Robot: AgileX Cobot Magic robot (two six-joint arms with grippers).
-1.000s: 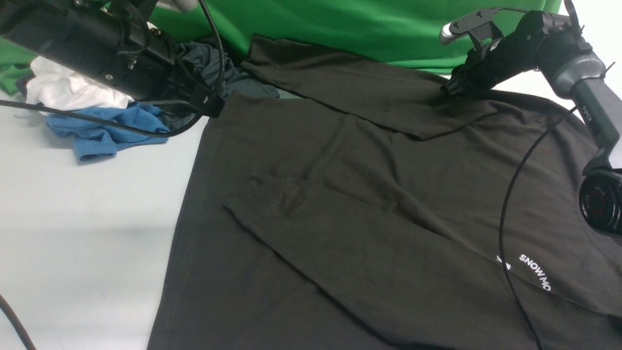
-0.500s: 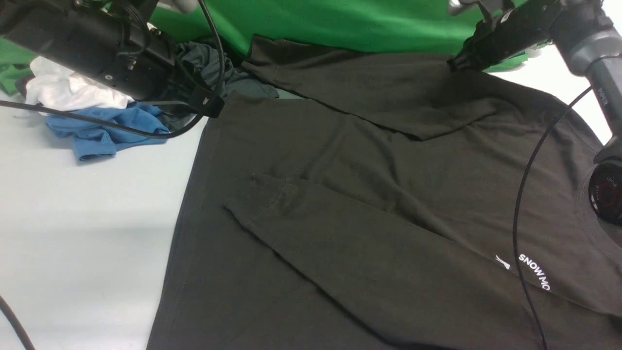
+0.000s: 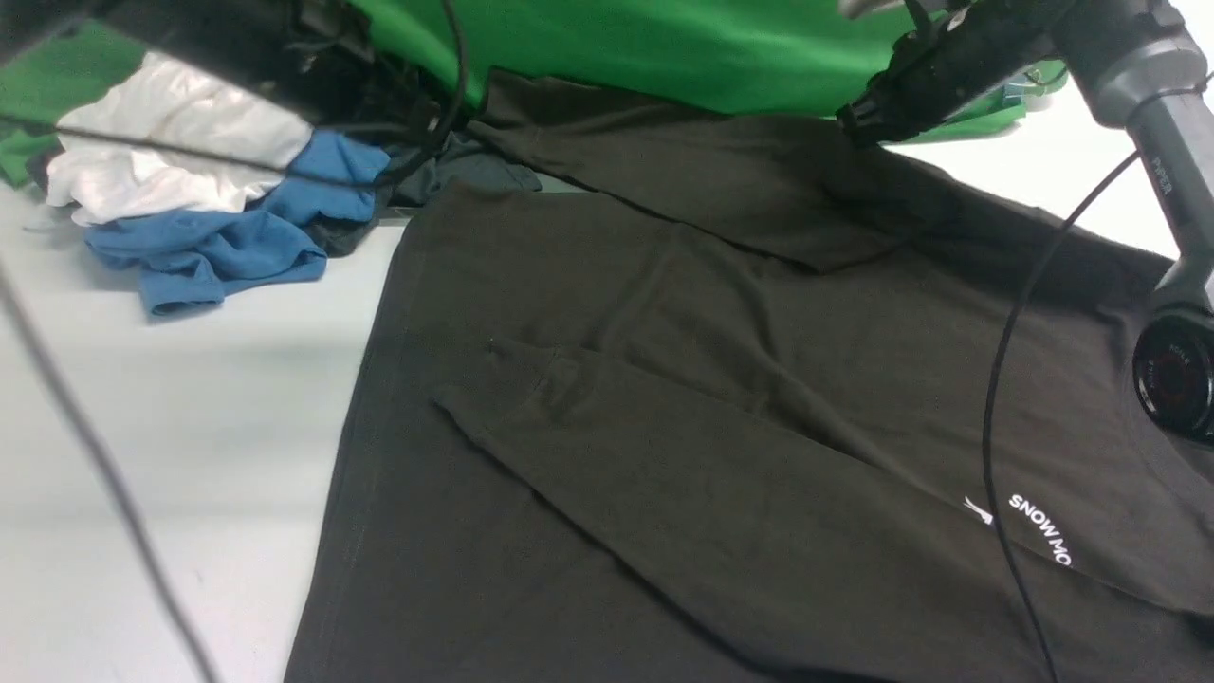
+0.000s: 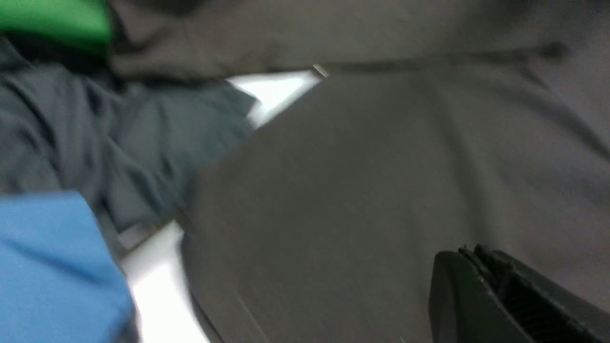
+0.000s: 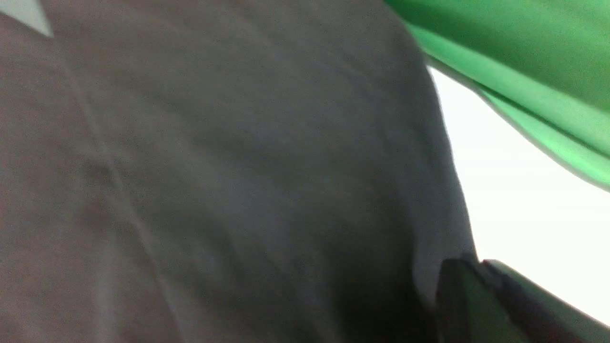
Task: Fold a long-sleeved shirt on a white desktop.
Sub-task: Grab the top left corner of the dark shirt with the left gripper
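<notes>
Black-brown jersey, the long-sleeved shirt [image 3: 664, 313] is lying spread across the white desktop [image 3: 190, 408] in the front view, both sleeves folded over its body. A green cloth [image 3: 664, 47] is hanging behind it, with a blue garment [image 3: 228, 247] heaped at the left. The right gripper [image 3: 851, 119] is pinching the shirt's far edge, holding it raised. In the blurred left wrist view, the left gripper [image 4: 469, 252], pressed together, is hovering over the shirt, seemingly gripping nothing. In the right wrist view, the closed jaws are clamping the shirt's edge beside the green cloth.
</notes>
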